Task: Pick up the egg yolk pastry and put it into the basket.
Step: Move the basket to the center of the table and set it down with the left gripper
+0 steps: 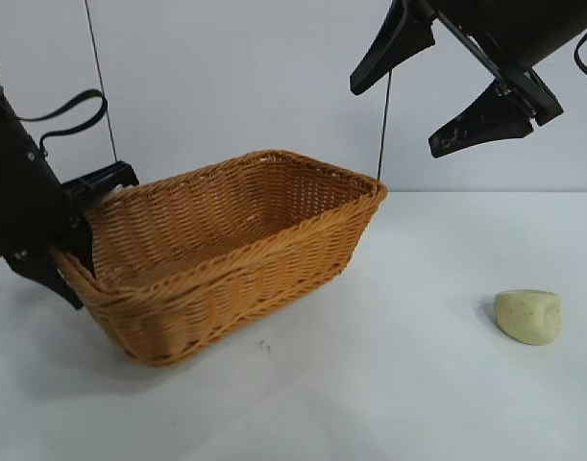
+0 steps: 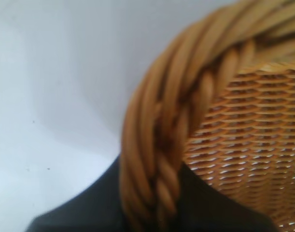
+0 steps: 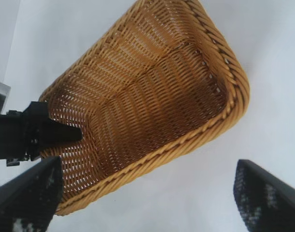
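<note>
The left claw (image 1: 77,226) is clamped on the basket's (image 1: 274,252) braided end rim, one finger inside, one outside, probably to steady or reposition it for loading. High above the basket's far corner, the right claw (image 1: 437,91) hangs spread wide and empty. The pastry (image 1: 528,316), a pale cream dimpled lump, lies on the surface well apart from the basket's far end.

The big orange-brown woven wicker basket (image 1: 226,252) sits on the white worktop (image 1: 389,384), toward the left. The small pale cream egg yolk pastry (image 1: 529,316) lies on the worktop far to its right, well apart. The left gripper (image 1: 77,230) holds the basket's left end. The right gripper (image 1: 442,91) hangs high, above the gap between them.
</note>
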`<action>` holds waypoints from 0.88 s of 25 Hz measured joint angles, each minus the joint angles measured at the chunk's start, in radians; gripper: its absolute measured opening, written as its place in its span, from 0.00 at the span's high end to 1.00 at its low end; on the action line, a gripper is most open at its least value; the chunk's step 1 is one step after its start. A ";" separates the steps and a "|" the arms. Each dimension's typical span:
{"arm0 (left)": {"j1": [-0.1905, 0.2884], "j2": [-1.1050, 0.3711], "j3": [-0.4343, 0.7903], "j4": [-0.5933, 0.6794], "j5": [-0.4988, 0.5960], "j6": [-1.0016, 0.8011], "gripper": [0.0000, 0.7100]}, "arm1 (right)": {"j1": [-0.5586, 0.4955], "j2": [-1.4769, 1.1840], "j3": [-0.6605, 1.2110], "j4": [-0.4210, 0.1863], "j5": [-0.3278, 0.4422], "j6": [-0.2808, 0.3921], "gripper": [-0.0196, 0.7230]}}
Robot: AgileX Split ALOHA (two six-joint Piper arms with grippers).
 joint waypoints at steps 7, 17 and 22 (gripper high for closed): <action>0.000 0.100 -0.138 0.008 0.102 0.224 0.80 | 0.000 0.000 0.000 -0.006 0.005 0.000 0.08; -0.001 0.105 -0.144 0.030 0.073 0.297 0.80 | 0.000 0.000 0.000 -0.008 0.005 0.000 0.08; -0.013 0.106 -0.144 0.049 0.049 0.299 0.80 | 0.000 0.000 0.000 -0.008 0.005 0.000 0.08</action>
